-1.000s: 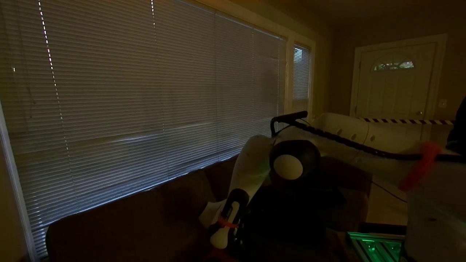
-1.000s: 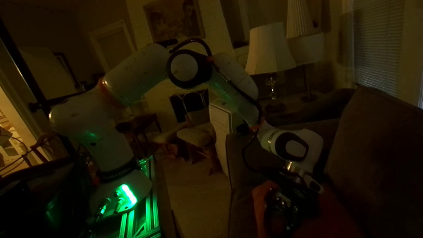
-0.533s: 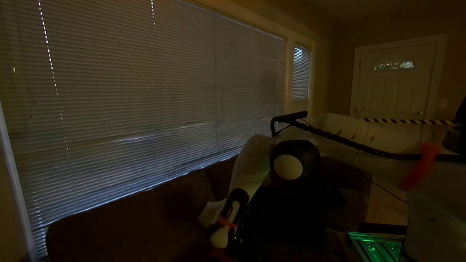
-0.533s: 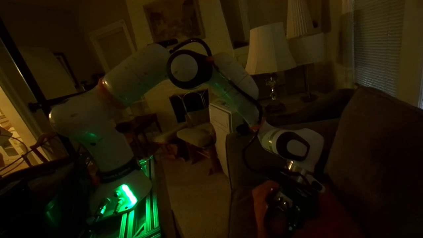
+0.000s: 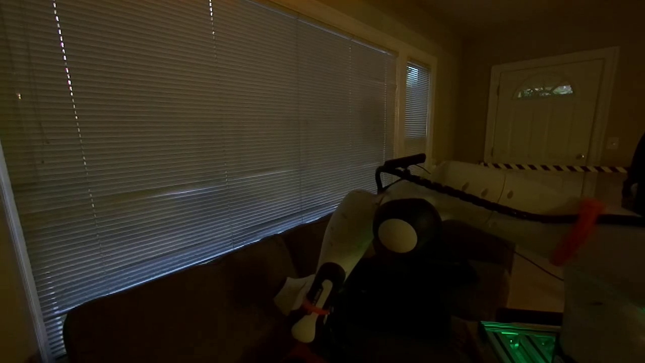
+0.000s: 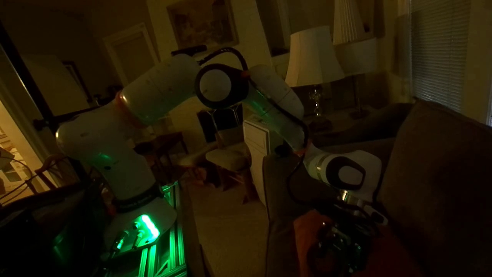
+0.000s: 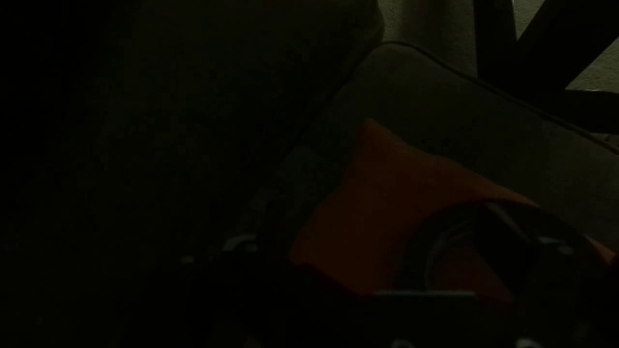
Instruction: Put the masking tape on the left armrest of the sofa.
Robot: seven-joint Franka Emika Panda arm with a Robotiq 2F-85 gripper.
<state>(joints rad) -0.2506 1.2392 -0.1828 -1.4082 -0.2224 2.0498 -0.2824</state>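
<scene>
The masking tape (image 7: pixel 413 256) is a dark ring lying on an orange pillow (image 7: pixel 367 208) in the very dark wrist view. My gripper (image 7: pixel 389 217) is spread over the pillow. Its right finger overlaps the ring; I cannot tell whether it is inside the hole or above it. The gripper shows low over the pillow in an exterior view (image 6: pixel 340 250), where the tape is hard to make out. The sofa's dark back (image 5: pixel 176 312) runs below the window. The left armrest (image 6: pixel 378 121) is a dark rounded shape behind the arm, near the lamps.
A tall sofa back cushion (image 6: pixel 442 173) rises close beside the wrist. A lamp (image 6: pixel 315 57) stands beyond the armrest. A white cabinet (image 6: pixel 255 138) and a chair (image 6: pixel 228 156) stand behind the arm. Window blinds (image 5: pixel 201 151) line the wall behind the sofa.
The arm has shifted slightly down and the gripper a little to the right in an exterior view. The pillow looks unmoved.
</scene>
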